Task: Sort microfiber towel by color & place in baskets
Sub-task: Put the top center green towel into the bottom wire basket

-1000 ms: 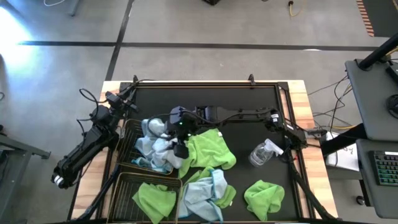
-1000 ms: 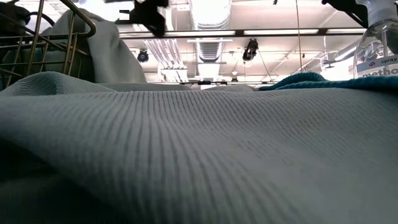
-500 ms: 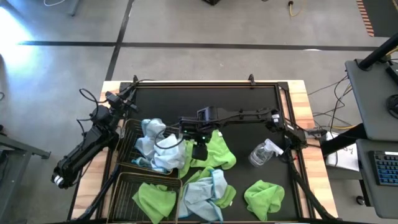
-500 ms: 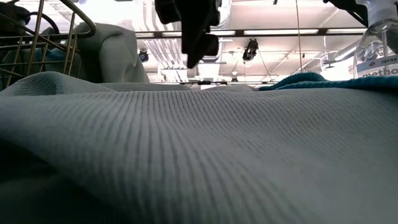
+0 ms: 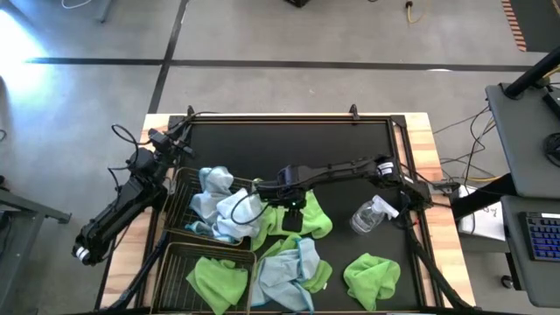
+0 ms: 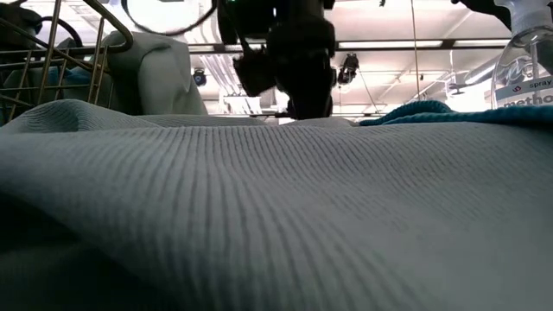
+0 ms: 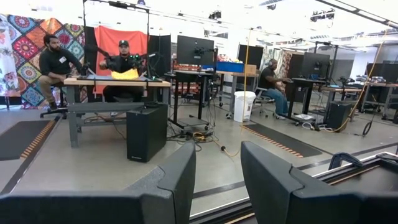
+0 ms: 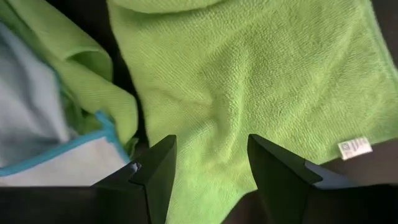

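My right gripper (image 5: pixel 293 214) (image 8: pixel 208 171) hangs open, fingers pointing down, over a spread lime green towel (image 5: pixel 302 210) (image 8: pixel 249 81) in the table's middle. In the low view the right gripper (image 6: pixel 298 78) is down at cloth height. The far basket (image 5: pixel 175 206) holds pale blue-white towels (image 5: pixel 223 206), one draped over its right rim. The near basket (image 5: pixel 179 262) holds a lime green towel (image 5: pixel 214 278). A blue-white towel (image 5: pixel 293 271) and another green one (image 5: pixel 372 276) lie near the table's near edge. My left gripper (image 5: pixel 164 140) (image 7: pixel 217 180) waits open at the table's left. My right gripper comes at the lime green towel's middle (image 8: pixel 211 124) from above with its fingers (image 8: pixel 158 171) open, one on either side of a low wrinkle. Whether the fingertips touch the cloth I cannot tell.
A clear spray bottle (image 5: pixel 372 214) (image 6: pixel 523 60) lies right of the green towel. A blue-white towel's edge (image 8: pixel 56 149) lies close beside the right gripper. A cloth (image 6: pixel 276 216) fills the low view's foreground. People sit at desks (image 7: pixel 124 62) in the room beyond.
My right gripper has moved from beside the far basket toward the table's right and near edge, and has come down over the spread lime green towel. It fills more of the low view now.
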Motion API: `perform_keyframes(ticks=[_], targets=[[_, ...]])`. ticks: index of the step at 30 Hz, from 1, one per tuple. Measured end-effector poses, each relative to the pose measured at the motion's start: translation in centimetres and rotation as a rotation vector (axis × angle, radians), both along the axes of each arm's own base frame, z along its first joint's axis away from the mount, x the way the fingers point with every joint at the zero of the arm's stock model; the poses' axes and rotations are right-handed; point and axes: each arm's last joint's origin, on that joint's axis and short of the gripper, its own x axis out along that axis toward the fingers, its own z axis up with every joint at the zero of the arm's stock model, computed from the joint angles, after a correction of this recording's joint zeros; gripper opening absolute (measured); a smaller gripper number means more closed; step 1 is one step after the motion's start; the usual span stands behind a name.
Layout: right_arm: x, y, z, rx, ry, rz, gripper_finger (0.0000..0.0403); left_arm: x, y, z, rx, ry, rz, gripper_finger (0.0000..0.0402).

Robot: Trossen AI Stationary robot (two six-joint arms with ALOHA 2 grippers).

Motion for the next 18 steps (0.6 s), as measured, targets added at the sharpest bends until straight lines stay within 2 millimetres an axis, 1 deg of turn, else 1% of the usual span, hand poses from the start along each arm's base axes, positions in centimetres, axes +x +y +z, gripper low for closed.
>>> perform_keyframes(ticks=[9,18], targets=[[0.0,-0.1,-3.2,-0.025,-0.021,0.034,0.0192,0.0,0.0,0.0,0.0,0.0,0.0,0.0113],[-0.4,-0.3,-5.4,-0.027,-0.007,0.045,0.0192,0.0,0.0,0.0,0.0,0.0,0.001,0.0113]])
